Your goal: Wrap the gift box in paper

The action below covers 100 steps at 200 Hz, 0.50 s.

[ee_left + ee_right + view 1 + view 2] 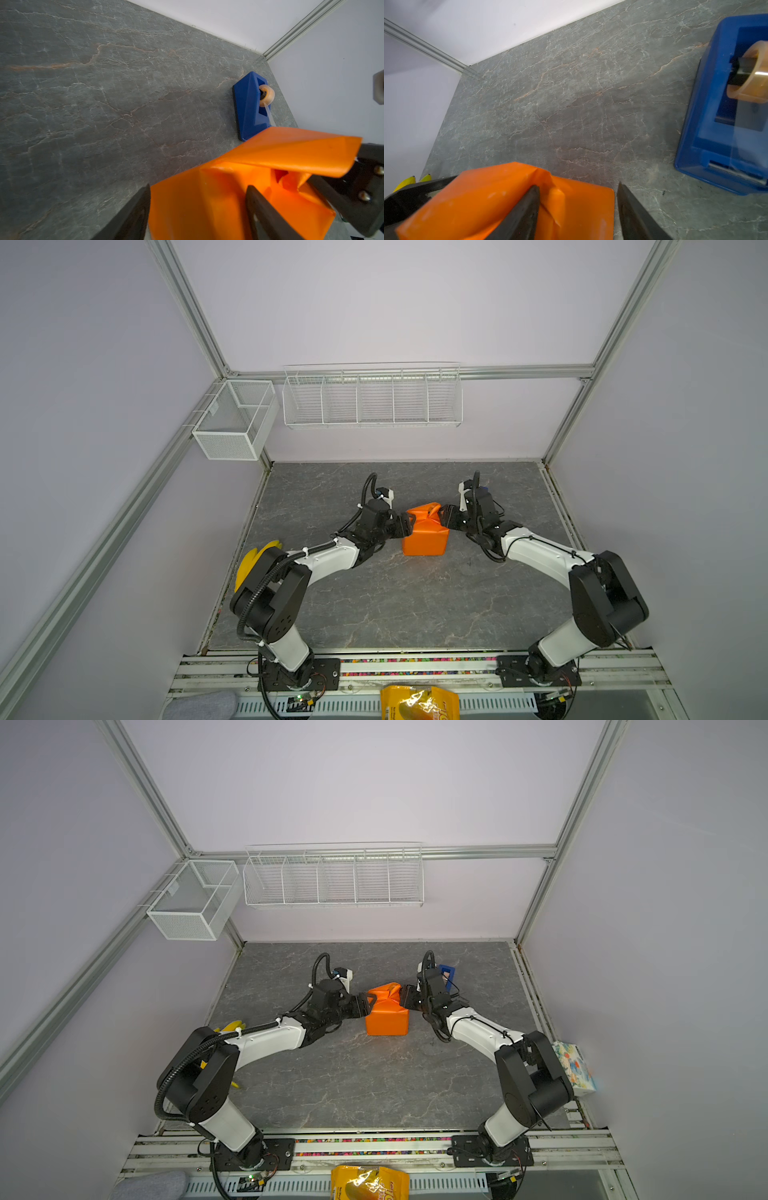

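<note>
The orange paper (pixel 424 536) (pixel 386 1017) is folded round a block at mid-table; the gift box itself is hidden under it. A loose flap (pixel 291 149) stands up at the package's far top. My left gripper (pixel 405 524) (pixel 199 186) is at the package's left end, and wrapped paper fills the gap between its fingers from one to the other. My right gripper (pixel 444 516) (pixel 578 185) is at the right end and open. One of its fingers (pixel 525 212) lies on a paper fold and the other is just past the package's edge, over the table.
A blue tape dispenser (pixel 446 971) (pixel 720 124) sits just behind the right gripper. Bananas (pixel 253 560) lie at the left table edge, and a tissue box (pixel 575 1065) at the right. A yellow snack bag (pixel 419 703) lies in front of the rail. Wire baskets (pixel 372 398) hang on the back wall.
</note>
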{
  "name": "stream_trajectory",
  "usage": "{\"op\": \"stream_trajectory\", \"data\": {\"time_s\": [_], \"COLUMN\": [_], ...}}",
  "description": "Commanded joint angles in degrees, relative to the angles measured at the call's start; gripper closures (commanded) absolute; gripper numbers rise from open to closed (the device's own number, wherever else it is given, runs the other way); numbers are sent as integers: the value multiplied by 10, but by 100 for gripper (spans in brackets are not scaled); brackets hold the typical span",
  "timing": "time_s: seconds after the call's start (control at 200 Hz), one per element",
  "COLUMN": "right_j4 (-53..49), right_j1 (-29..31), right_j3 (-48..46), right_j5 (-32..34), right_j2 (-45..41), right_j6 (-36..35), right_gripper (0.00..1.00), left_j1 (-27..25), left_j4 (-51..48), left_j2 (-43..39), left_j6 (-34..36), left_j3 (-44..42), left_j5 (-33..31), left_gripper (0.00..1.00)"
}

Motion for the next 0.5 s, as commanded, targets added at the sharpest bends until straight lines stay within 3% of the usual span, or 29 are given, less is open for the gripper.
{"op": "stream_trajectory", "data": {"time_s": [0.0,0.19,0.495], "right_j4": [-40,-50,-70], "right_j1": [11,11,1], "right_j3": [1,0,-16], "right_j5": [0,1,9], "right_j2": [17,-6,-72], "right_j6": [-14,-19,-34], "right_gripper": [32,23,20], "left_j1": [-1,-1,-1], "left_j4": [-79,-81,-85], "left_j2": [6,3,-2], "left_j6": [10,11,12], "left_j3": [-6,-6,-4], "left_j5": [-12,-13,-17], "left_gripper": [29,29,29]}}
